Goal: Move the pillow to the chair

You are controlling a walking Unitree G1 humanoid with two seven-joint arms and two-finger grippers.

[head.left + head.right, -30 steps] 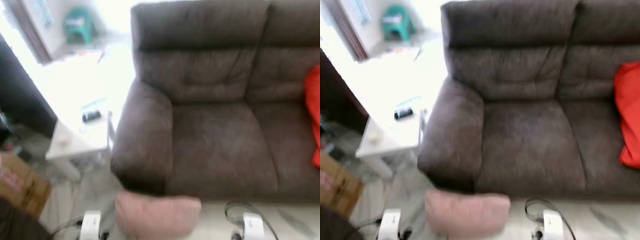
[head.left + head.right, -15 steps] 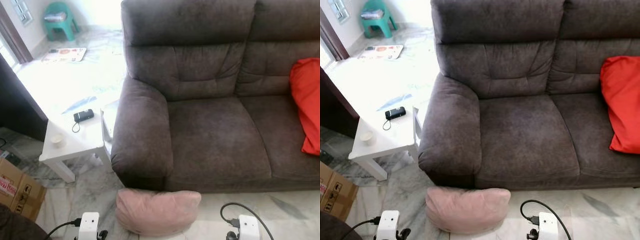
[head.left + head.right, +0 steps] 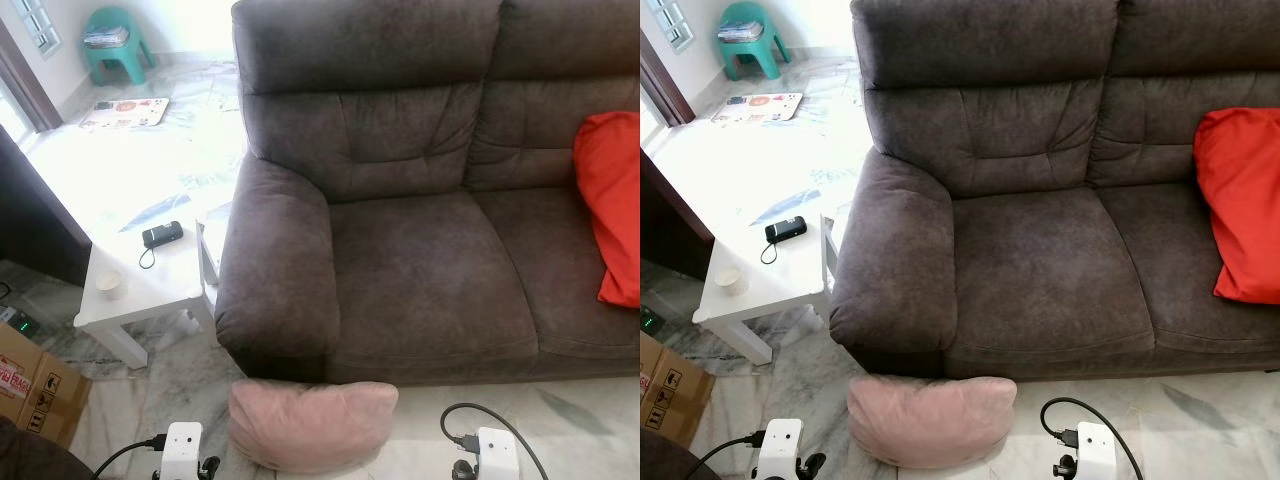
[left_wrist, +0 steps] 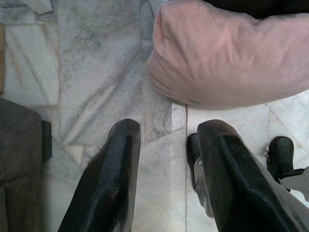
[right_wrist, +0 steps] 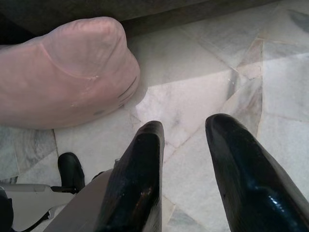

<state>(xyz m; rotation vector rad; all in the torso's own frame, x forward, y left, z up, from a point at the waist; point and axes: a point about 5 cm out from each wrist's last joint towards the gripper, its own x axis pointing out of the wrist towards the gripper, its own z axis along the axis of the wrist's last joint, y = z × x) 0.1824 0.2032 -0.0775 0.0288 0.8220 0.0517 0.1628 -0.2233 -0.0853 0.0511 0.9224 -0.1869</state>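
Observation:
A pink pillow (image 3: pixel 312 424) lies on the marble floor, against the front of the brown sofa (image 3: pixel 420 270) below its left armrest. My two arms hang low on either side of it, the left wrist (image 3: pixel 180 450) and the right wrist (image 3: pixel 497 455) at the bottom of the eye views. The left gripper (image 4: pixel 166 133) is open above the floor, a short way off the pillow's (image 4: pixel 231 53) left end. The right gripper (image 5: pixel 186 128) is open too, near the pillow's (image 5: pixel 63 72) right end. Neither touches it.
A red pillow (image 3: pixel 610 210) leans on the sofa's right seat. Left of the sofa stands a white side table (image 3: pixel 140 290) with a black device (image 3: pixel 161 235) and a small cup (image 3: pixel 108 283). A cardboard box (image 3: pixel 30 385) sits at the near left, a teal stool (image 3: pixel 112 40) far back.
The picture was blurred a second ago and is sharp now, and the camera has shifted slightly. The pillow lies where it did, against the sofa front between my wrists.

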